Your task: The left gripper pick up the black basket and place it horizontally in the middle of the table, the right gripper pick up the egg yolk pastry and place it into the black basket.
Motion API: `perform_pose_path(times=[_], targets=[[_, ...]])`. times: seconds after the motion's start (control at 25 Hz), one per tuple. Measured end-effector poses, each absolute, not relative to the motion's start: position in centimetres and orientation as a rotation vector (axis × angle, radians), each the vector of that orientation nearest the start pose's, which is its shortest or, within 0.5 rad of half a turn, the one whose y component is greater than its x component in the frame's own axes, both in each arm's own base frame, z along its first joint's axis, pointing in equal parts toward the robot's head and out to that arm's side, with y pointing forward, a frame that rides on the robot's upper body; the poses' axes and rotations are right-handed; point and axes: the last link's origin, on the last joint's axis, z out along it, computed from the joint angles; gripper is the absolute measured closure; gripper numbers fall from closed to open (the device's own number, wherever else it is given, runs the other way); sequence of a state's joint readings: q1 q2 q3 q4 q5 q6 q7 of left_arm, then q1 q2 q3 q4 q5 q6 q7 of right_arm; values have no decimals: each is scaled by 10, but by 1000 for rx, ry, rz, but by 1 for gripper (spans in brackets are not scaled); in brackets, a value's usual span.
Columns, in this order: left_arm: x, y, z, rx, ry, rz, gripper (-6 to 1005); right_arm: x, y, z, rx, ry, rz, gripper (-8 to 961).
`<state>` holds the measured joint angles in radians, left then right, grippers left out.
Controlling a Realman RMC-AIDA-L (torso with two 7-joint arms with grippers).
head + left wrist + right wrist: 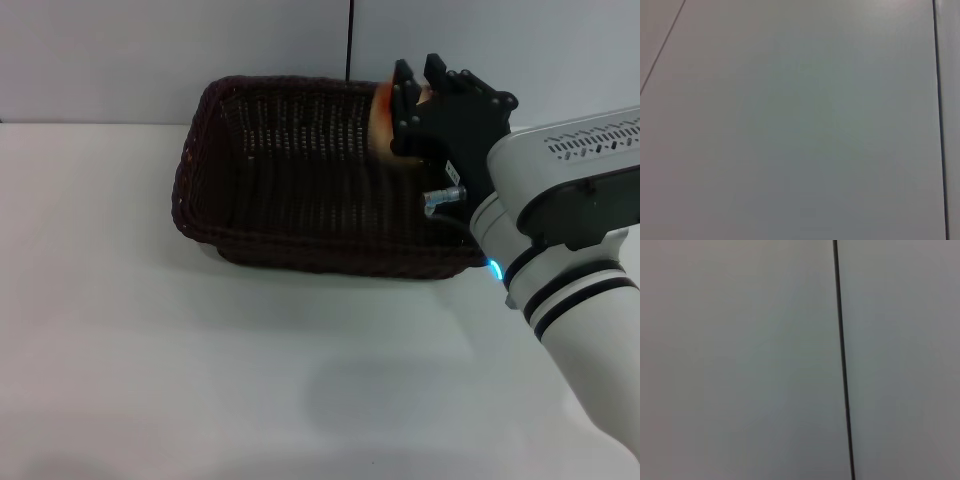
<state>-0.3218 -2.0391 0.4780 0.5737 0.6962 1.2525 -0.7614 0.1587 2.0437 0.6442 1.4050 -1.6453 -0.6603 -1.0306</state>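
The black angular right gripper point(412, 76) is seen at upper right of the head view, letting go of the small round cream-and-orange egg yolk pastry point(385, 118) above the right end of the large dark woven rectangular black basket point(300, 175). A lower descent before release would have been advisable, away from the rim. The basket, set lengthwise on the white surface point(200, 380), holds nothing visible. The left gripper is not seen.
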Motion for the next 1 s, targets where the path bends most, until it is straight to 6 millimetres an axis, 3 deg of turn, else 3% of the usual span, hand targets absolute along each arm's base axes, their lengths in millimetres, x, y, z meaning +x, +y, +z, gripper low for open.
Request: perform_pose_path(times=[0.16, 0.52, 1.0], targets=[[-360, 312, 197, -1127, -355, -986, 486, 133, 286, -80, -1820, 609, 721, 794], [-362, 310, 196, -1126, -366, -993, 486, 143, 274, -73, -1731, 596, 658, 385], [-364, 308, 195, -1130, -373, -986, 486, 175, 237, -25, -1305, 510, 478, 391]])
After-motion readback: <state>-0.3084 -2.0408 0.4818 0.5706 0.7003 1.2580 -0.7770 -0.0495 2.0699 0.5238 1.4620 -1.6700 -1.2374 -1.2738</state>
